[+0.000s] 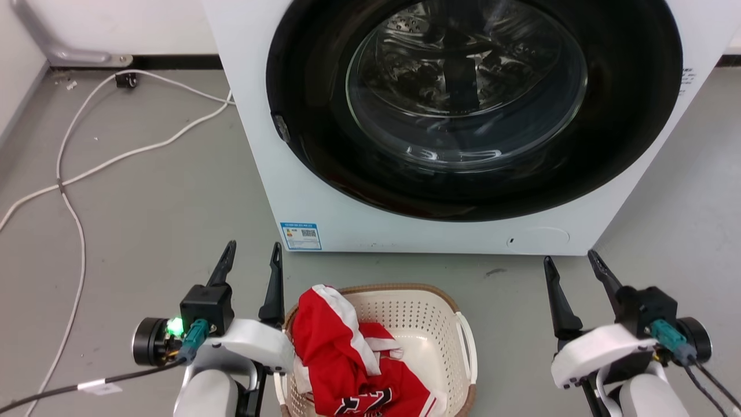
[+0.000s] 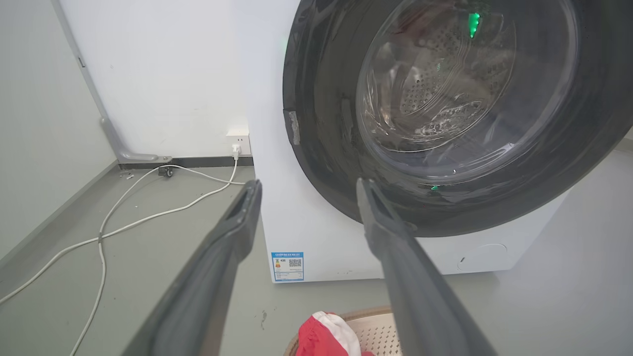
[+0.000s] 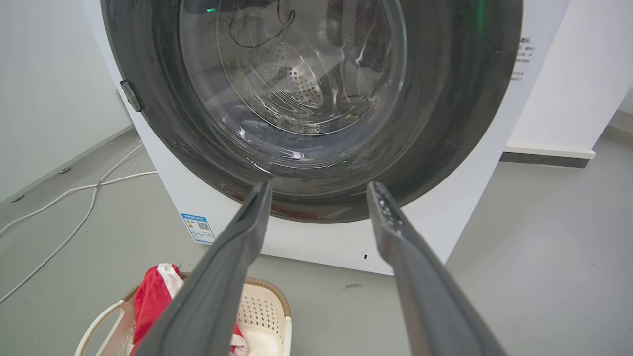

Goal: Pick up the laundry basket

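Between our arms, on the grey floor (image 1: 162, 202), sits the cream-white perforated plastic laundry basket (image 1: 399, 288), holding a red-and-white garment (image 1: 341, 353), near the white washing machine (image 1: 324, 202). Our left gripper (image 1: 253, 246) and right gripper (image 1: 569, 256) flank it, jaws wide, empty; grasping and lifting remain.

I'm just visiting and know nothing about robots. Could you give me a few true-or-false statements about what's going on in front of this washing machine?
1. The laundry basket sits on the floor in front of the washing machine. True.
2. The basket is empty. False: a red and white garment lies in it.
3. The left fingers and the right fingers are spread open, holding nothing. True.
4. The washing machine stands open. False: its round door is shut.
5. A white cable lies on the floor. True.
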